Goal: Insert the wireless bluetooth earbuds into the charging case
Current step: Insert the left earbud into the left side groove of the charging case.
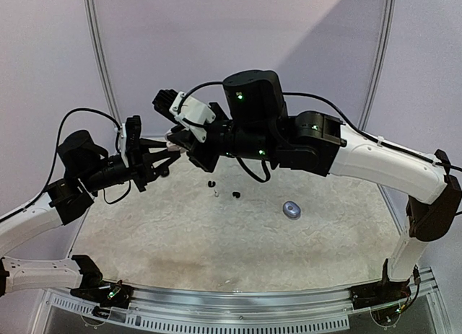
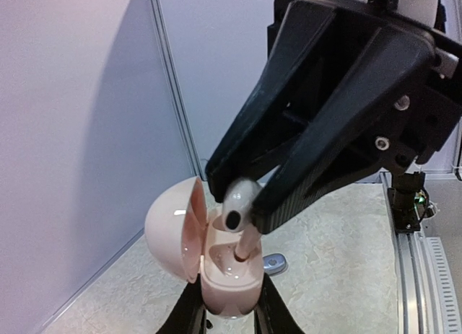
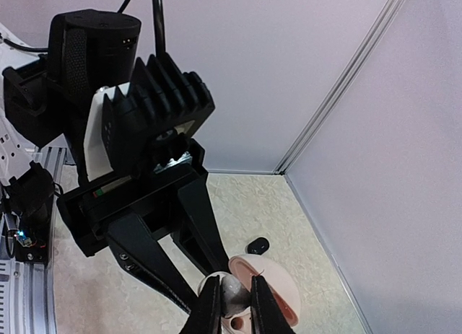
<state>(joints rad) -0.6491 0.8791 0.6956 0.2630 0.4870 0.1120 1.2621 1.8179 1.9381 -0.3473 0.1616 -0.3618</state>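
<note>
My left gripper (image 2: 229, 309) is shut on an open pale pink charging case (image 2: 225, 280), held in the air with its domed lid (image 2: 170, 229) swung to the left. My right gripper (image 3: 231, 305) is shut on a whitish earbud (image 2: 240, 200). The earbud's stem tip (image 2: 242, 251) is in one socket of the case, and its head is still above the rim. In the top view both grippers meet at the case (image 1: 172, 142), above the table's back left. Two black earbuds (image 1: 211, 183) (image 1: 235, 195) and a whitish one (image 1: 216, 193) lie on the table.
A small silver-blue case (image 1: 291, 209) lies on the marbled table right of the loose buds; it also shows in the left wrist view (image 2: 274, 262). A black case (image 3: 258, 244) lies below the held case. Grey walls close off the back and sides.
</note>
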